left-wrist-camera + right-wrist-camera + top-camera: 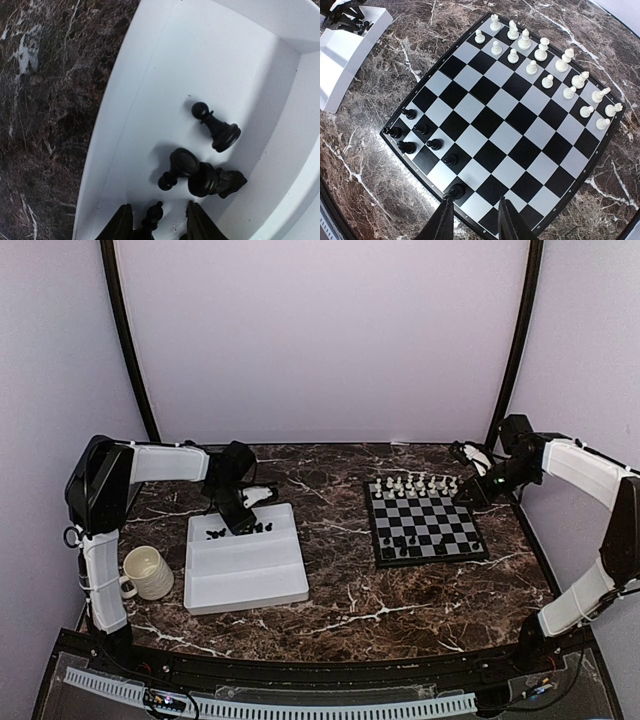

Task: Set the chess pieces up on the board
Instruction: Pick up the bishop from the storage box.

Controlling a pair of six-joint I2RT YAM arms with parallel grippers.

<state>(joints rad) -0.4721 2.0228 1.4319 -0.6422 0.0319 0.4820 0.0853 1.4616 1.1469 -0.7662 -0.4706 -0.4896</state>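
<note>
L pincer: jaws apart around a black piece over the tray, and I cannot tell if it is gripped | R pincer: open above the board's near rim, black piece at my left fingertip, whites along the far edge

The top external camera sits high above and behind the arms, looking down and forward over the whole marble surface. In that view the white tray lies left of centre and the board right of centre. The left wrist camera looks steeply down, very near, into one corner of the tray, with the left gripper at the frame's bottom edge. The right wrist camera hangs farther off, tilted down across the entire board, with the right gripper at bottom centre. Its upper left corner catches the tray's end, shared with both other views.
</note>
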